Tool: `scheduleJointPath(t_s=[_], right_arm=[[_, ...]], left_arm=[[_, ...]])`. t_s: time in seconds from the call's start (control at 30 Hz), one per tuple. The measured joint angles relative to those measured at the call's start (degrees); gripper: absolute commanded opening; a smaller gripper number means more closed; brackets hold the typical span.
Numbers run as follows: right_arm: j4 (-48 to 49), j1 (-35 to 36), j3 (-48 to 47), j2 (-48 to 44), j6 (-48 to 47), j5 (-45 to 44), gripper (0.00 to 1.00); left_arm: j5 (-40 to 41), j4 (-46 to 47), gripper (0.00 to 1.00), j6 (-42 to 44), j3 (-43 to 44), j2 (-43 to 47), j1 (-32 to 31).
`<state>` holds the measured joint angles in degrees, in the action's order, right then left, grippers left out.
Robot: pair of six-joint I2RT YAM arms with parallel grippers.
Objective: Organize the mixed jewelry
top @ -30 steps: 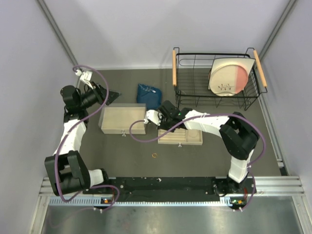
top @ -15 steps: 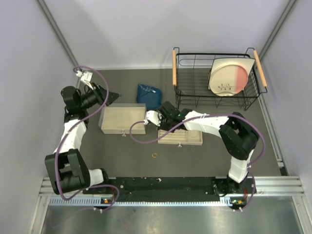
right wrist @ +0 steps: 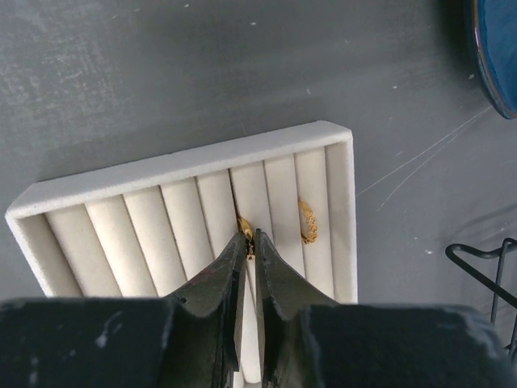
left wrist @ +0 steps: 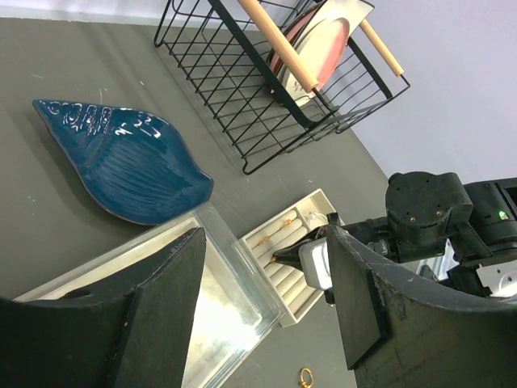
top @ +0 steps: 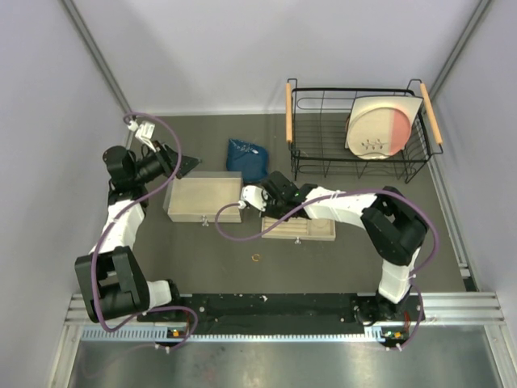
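Observation:
My right gripper is shut on a small gold ring and holds it down in a middle slot of the pale slotted tray. Another gold ring sits two slots over. In the left wrist view the tray also holds small gold rings and has a round recess. One gold ring lies loose on the table in front of the tray. My left gripper is open and empty, above the far left corner of the wooden box.
A blue shell-shaped dish lies behind the box. A black wire rack with a plate stands at the back right. Grey walls close in both sides.
My right gripper has barely moved over the tray. My left gripper has barely moved.

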<state>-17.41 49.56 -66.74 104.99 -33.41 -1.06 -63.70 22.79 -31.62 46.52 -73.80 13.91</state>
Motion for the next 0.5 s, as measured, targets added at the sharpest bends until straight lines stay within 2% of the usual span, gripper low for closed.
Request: scheduleJointPath(t_s=[0.03,0.13,0.33,0.5], right_arm=[[-0.02,0.07,0.00,0.00,0.11,-0.20,0.21],[-0.13,0.24,0.00,-0.04,0.39,-0.83,0.30],[-3.67,0.28,-0.04,-3.04,1.44,-1.64,0.34],[-7.28,0.31,-1.29,-8.68,2.69,-1.73,0.31]], left_arm=[[0.00,-0.02,0.67,0.04,-0.13,0.00,0.00],[-0.02,-0.37,0.67,0.37,-0.35,0.02,0.04],[-0.02,-1.95,0.67,2.29,-0.59,0.46,0.07],[-0.07,-4.98,0.67,5.16,-0.59,1.22,0.11]])
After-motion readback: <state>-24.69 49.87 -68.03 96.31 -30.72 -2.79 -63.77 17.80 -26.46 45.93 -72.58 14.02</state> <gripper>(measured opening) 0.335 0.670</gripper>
